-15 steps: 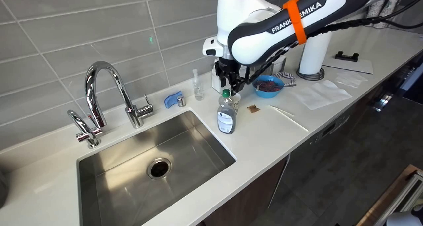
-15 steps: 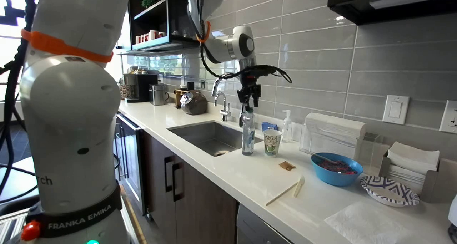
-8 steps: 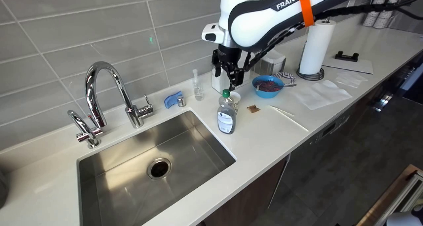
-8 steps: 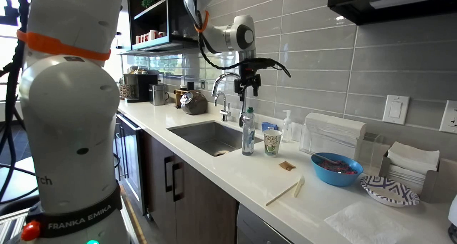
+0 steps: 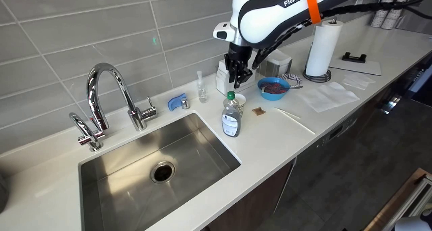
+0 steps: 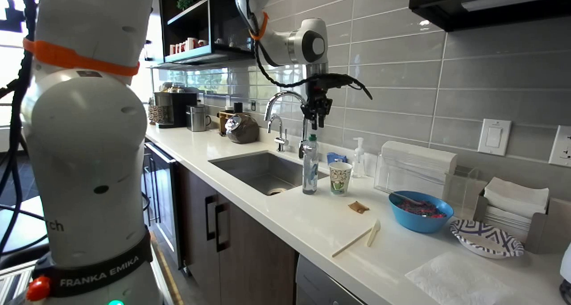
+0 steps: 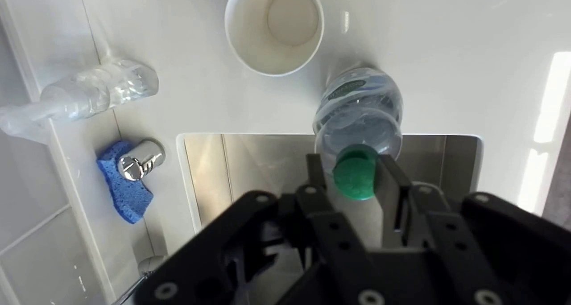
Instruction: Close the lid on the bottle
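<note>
The clear bottle (image 5: 231, 121) with a pale label stands upright on the counter beside the sink. It also shows in an exterior view (image 6: 309, 171) and in the wrist view (image 7: 358, 100). The green lid (image 5: 231, 95) sits on top of its neck, seen too in an exterior view (image 6: 312, 137) and the wrist view (image 7: 355, 179). Whether the lid is fully shut I cannot tell. My gripper (image 6: 317, 125) hovers just above the lid, apart from it. It is partly open and empty; in the wrist view, the lid appears between its fingertips (image 7: 350, 164).
A patterned paper cup (image 6: 340, 179) stands close beside the bottle. The sink (image 5: 199, 177) lies on its other side. A clear pump bottle (image 5: 202, 89), a blue sponge (image 5: 176, 102) and a blue bowl (image 5: 274, 95) are nearby along the wall.
My gripper has risen off the lid from around it and shifted slightly sideways. Its fingers opened wide, then drew closer together. The bottle and lid have stayed in place.
</note>
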Controlling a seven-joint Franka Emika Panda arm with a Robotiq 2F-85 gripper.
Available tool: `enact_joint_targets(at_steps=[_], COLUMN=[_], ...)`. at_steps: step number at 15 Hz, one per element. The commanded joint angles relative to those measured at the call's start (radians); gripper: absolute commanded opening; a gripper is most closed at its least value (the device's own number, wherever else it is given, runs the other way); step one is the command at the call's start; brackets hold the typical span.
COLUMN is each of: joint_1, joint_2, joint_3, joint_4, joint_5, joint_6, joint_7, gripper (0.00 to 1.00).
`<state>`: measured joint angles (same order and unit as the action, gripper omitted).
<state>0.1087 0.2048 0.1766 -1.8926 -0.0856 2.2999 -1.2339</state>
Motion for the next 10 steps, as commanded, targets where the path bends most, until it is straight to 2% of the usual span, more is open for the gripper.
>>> enact_joint_targets(at_steps=[1,2,10], joint_1=[-0.002,-0.001,0.001], joint_2=[0.033,0.039,0.044], joint_3=[0.000,0.001,0.022], joint_4=[0.026,0.032,0.068], joint_5=[0.013,0.013,0.064], joint_6=[-0.022,-0.024,-0.088], joint_7=[0.006,0.006,0.005], gripper=[0.05,0.00,0.00])
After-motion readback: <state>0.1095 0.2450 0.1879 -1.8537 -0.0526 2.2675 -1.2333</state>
